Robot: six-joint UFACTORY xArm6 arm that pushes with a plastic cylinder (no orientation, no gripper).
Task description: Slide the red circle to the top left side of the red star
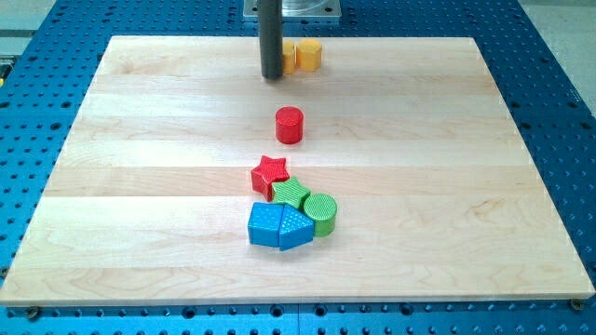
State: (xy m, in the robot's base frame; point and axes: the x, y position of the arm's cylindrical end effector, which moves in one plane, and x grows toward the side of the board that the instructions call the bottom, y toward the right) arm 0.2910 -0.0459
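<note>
The red circle (290, 125) stands near the board's middle, toward the view's top. The red star (270, 173) lies just below it and slightly to the left, with a small gap between them. My tip (273, 76) is the lower end of the dark rod near the view's top edge. It is above the red circle and slightly left of it, well apart from it. It touches no red block.
Two yellow blocks (308, 55) sit at the board's top edge, right beside the rod. A green block (291, 194), a green cylinder (321, 213), a blue cube (264, 225) and a blue wedge-like block (296, 228) cluster below the star. The wooden board (140, 186) lies on a blue perforated table.
</note>
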